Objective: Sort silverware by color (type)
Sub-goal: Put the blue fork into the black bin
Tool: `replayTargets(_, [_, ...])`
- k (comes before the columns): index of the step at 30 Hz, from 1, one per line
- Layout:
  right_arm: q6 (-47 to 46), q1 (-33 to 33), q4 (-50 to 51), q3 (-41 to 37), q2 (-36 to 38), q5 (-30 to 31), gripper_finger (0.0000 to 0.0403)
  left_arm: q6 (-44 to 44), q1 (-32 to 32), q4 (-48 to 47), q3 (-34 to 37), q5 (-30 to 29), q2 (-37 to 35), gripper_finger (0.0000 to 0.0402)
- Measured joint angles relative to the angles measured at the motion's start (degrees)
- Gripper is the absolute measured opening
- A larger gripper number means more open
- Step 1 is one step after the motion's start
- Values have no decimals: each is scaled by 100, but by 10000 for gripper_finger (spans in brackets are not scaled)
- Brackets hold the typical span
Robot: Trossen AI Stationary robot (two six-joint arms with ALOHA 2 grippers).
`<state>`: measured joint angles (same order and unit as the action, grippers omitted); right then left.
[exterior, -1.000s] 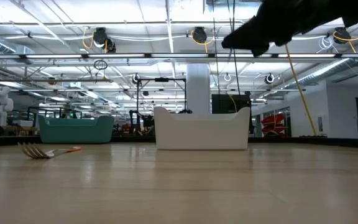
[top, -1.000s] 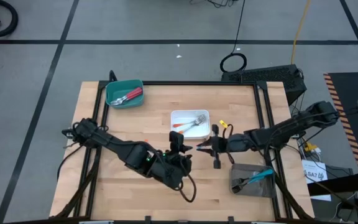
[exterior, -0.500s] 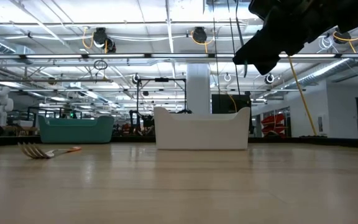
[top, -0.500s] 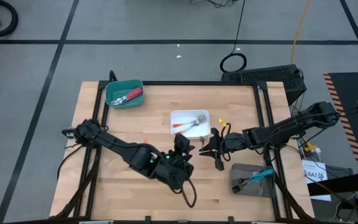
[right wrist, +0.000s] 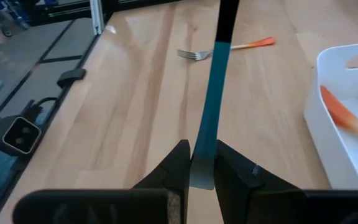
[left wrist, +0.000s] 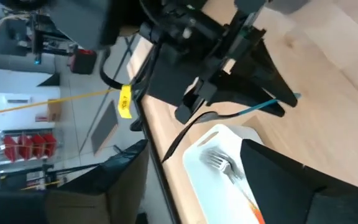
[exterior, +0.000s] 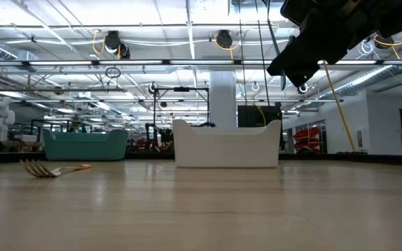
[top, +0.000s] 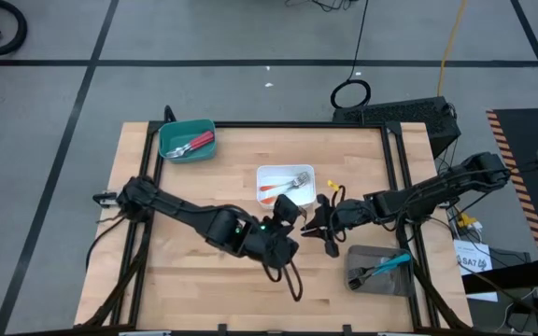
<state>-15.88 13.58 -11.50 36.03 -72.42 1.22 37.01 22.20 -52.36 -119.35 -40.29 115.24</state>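
A teal-handled fork [right wrist: 211, 93] is lifted off the table with my right gripper [right wrist: 202, 149] shut on it, just near of the white tray [top: 271, 174]. Its dark head [left wrist: 194, 124] points away from that gripper, toward my left gripper [top: 288, 211]. My left gripper hovers open beside the white tray's near edge and holds nothing. An orange-handled fork [right wrist: 229, 48] lies flat on the wood, also seen in the low view as the orange-handled fork [exterior: 47, 169]. The white tray holds orange-handled forks [top: 283, 187]. My right gripper pinches the free end of the fork's teal handle [right wrist: 201, 177] between its two fingers. The handle rises from the fingertips, at a steep angle to the fingers. The fork is lifted clear of the table, its head farthest from the fingers.
A teal tray [top: 171, 147] with red-handled pieces stands at the far left corner. A grey tray [top: 362, 280] with a teal-handled piece [top: 388, 265] sits at the near right. Bare wood stretches across the table's left and near parts.
My left gripper has gone toward the table's right edge, closer to the white tray and my right gripper, and its wrist has rolled. My right gripper has turned in place with the teal-handled fork.
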Motion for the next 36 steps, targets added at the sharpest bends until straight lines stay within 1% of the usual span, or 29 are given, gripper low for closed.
replayTargets(3, [1, 0, -19, 0, 0, -144, 45, 77, -102, 52, 0, 133, 0, 236])
replayTargets(6, [0, 0, -17, 0, 0, -159, 45, 190, -175, 181, -4, 184, 75, 213])
replayTargets(12, [2, 0, 27, 0, 0, -395, 45, 654, -173, 323, -3, 369, 222, 182])
replayTargets(18, [2, 2, 93, 0, 0, -455, 45, 693, -195, 408, 0, 368, 320, 148])
replayTargets(22, [7, 2, 132, 0, 0, -468, 45, 693, -195, 419, 0, 349, 308, 116])
replayTargets(26, [9, 2, 150, 0, 0, -708, 45, 771, -193, 340, 0, 340, 308, 77])
replayTargets(29, [4, 2, 182, 0, -4, -747, 45, 817, -195, 272, 0, 338, 308, 53])
replayTargets(33, [8, 2, 193, -2, -4, -769, 45, 827, -193, 213, 0, 409, 308, 35])
replayTargets(36, [21, 2, 241, -2, -4, -785, 45, 835, -188, 176, 0, 429, 308, 31])
